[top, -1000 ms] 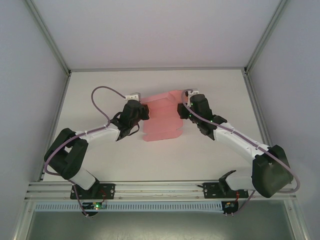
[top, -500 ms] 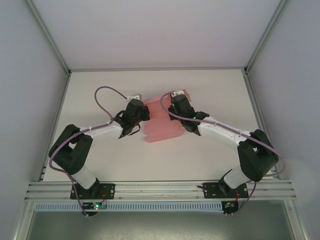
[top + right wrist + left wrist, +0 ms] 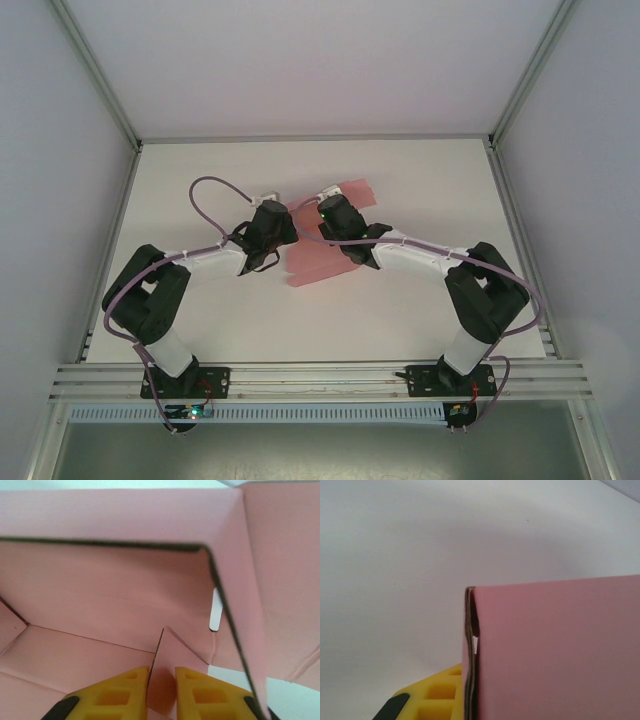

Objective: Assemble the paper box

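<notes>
Paper box (image 3: 314,264) is counted once: a single pink card piece, partly folded, found in the middle of the white table (image 3: 200,180) between the two wrists. In the overhead view its near part is seen below the wrists, and one flap (image 3: 360,190) is seen sticking out on the far side of the right arm (image 3: 430,258).

Two arms are counted, one on each side, both bent inward toward the card. The left arm (image 3: 195,265) is brought in from the left, with the left gripper (image 3: 288,222) set at the card's left edge. In the left wrist view one yellow finger pad (image 3: 437,694) is seen just beside a raised, doubled edge of the card (image 3: 555,650); the other pad is hidden behind the pink. This claw is closed on that edge.

In the right wrist view the card (image 3: 100,595) is seen as upright walls and creased panels, with one narrow slot (image 3: 215,609) cut in a wall. The right gripper (image 3: 161,675) is shown with two yellow fingers (image 3: 117,695) nearly together, and one small pink flap is seen in the thin gap. That flap is not pinched.
</notes>
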Available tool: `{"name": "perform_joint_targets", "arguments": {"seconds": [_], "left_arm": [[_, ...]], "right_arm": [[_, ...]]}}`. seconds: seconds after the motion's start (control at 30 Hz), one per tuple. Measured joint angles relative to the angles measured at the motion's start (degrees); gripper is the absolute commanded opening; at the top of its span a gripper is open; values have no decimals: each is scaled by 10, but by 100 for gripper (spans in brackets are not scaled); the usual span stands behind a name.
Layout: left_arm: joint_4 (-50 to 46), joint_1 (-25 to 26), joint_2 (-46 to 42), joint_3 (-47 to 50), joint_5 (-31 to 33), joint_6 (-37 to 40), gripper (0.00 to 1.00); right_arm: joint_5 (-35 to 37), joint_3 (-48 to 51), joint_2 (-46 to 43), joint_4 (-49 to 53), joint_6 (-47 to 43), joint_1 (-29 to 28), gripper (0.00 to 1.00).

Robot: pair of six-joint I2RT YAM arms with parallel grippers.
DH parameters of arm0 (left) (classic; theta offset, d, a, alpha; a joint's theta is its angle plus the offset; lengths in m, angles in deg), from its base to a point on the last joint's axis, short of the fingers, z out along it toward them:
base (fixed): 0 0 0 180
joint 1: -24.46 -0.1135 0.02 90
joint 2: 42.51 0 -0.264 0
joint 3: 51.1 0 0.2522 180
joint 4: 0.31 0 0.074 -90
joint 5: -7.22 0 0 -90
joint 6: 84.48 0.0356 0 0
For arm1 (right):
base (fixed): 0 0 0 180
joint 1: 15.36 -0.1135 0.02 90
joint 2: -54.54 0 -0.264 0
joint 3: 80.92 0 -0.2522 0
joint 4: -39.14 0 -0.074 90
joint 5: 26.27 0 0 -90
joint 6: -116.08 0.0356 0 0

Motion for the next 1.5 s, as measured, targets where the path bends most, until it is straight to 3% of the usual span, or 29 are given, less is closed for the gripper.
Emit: {"name": "perform_joint_targets", "arguments": {"seconds": [0.07,0.2,0.33,0.43,0.57,0.7,0.83,0.97,1.27,1.5], "left_arm": [[0,1,0,-2,-7,0,0],[1,2,-1,-4,-14,2,0],[3,2,-5,-4,-23,11,0],[8,1,-17,1,-29,24,0],[16,1,-43,19,-42,41,0],[36,1,-58,37,-62,53,0],[48,0,-61,47,-78,56,0],[53,0,-63,48,-94,60,0],[53,0,-74,48,-103,70,0],[52,0,-74,48,-104,70,0]], "right_arm": [[-9,0,-6,-1,2,0,37],[-48,24,-64,1,2,5,47],[-117,60,-165,12,1,37,70],[-165,89,-257,15,1,85,84],[-233,136,-362,4,1,168,86],[-313,164,-424,-5,19,289,98],[-375,167,-422,-18,35,382,98],[-455,157,-360,-16,36,421,98],[-623,108,-211,11,30,419,92],[-678,92,-179,32,4,383,79]]}}
